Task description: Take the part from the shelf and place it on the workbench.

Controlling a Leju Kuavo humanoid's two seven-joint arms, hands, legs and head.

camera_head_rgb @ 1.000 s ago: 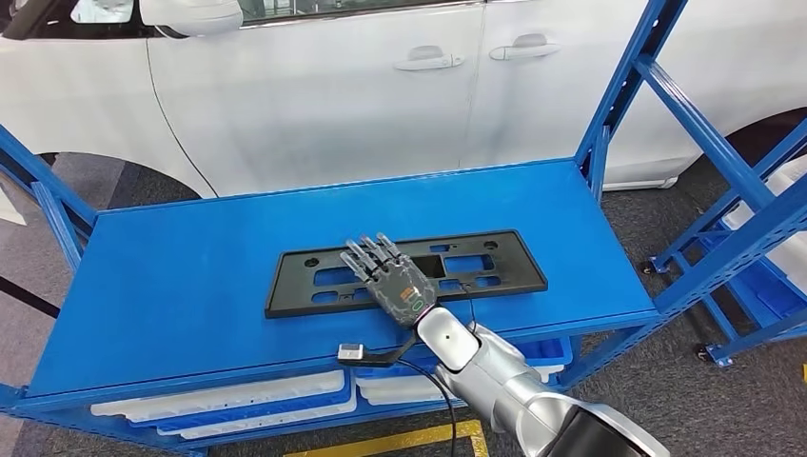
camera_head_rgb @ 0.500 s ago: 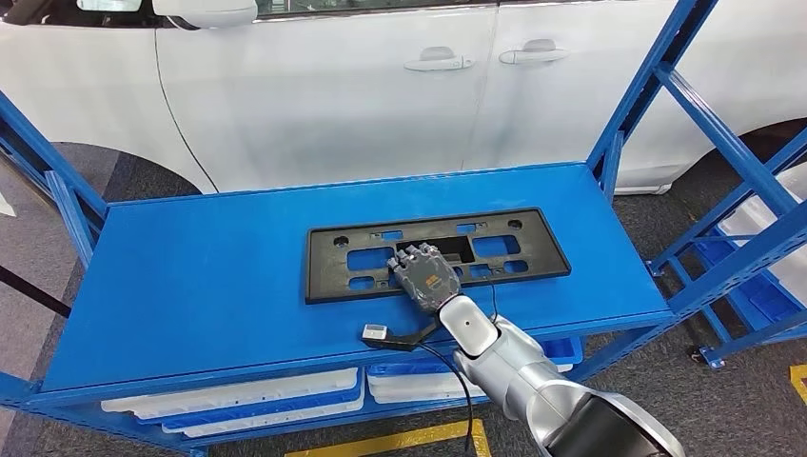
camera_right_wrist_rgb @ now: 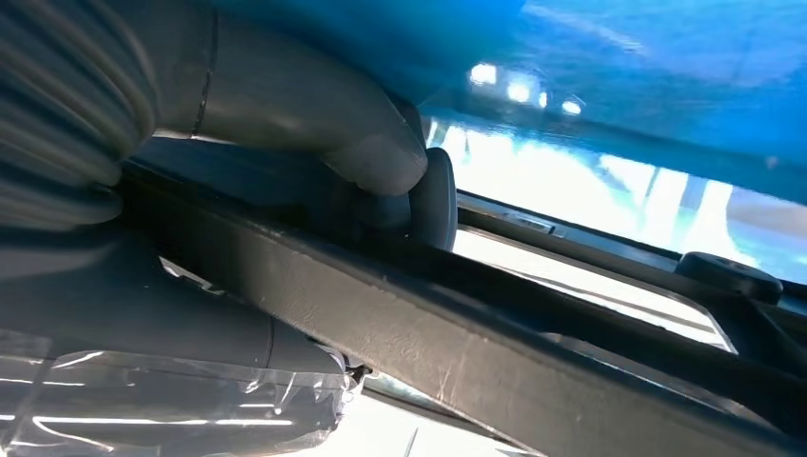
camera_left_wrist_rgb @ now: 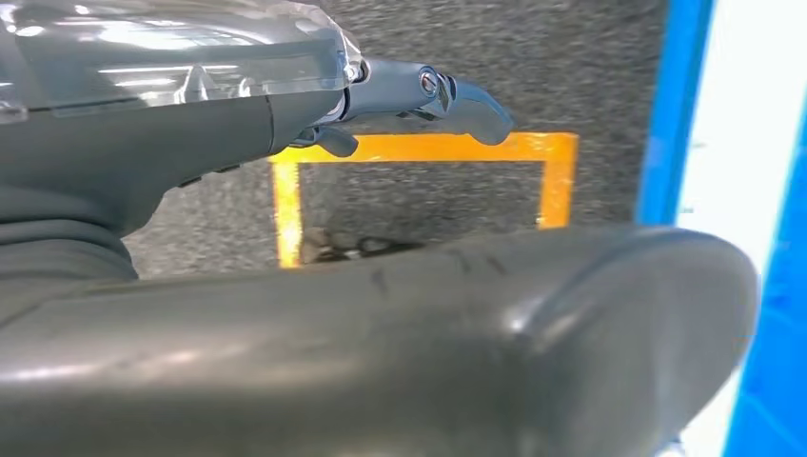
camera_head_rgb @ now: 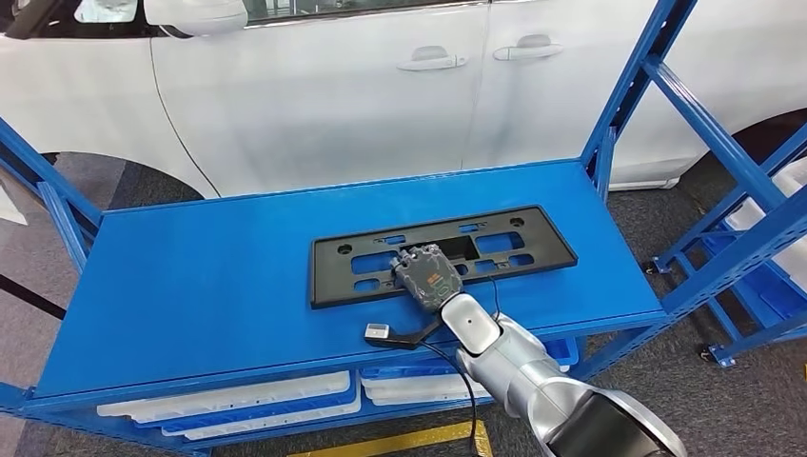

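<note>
A black plate frame [camera_head_rgb: 533, 249] with several cut-outs lies flat on the blue shelf top [camera_head_rgb: 190, 286], right of its middle. My right hand [camera_head_rgb: 428, 274] lies on the frame's near rail, with the fingers curled down into a cut-out. In the right wrist view the grey thumb [camera_right_wrist_rgb: 362, 152] presses one side of the frame's rail [camera_right_wrist_rgb: 476, 352] and the hand closes around it. My left hand [camera_left_wrist_rgb: 285, 352] hangs over the floor, its fingers [camera_left_wrist_rgb: 457, 95] apart and holding nothing.
A white car [camera_head_rgb: 333, 95] stands close behind the shelf. Blue uprights [camera_head_rgb: 628, 95] rise at the shelf's right end, and another blue rack [camera_head_rgb: 761, 248] stands farther right. White trays [camera_head_rgb: 228, 395] fill the lower level. Yellow tape [camera_left_wrist_rgb: 419, 148] marks the grey floor.
The right hand's fingers, stretched flat over the frame a second ago, have curled into it. The frame has slid to the right on the shelf with the hand.
</note>
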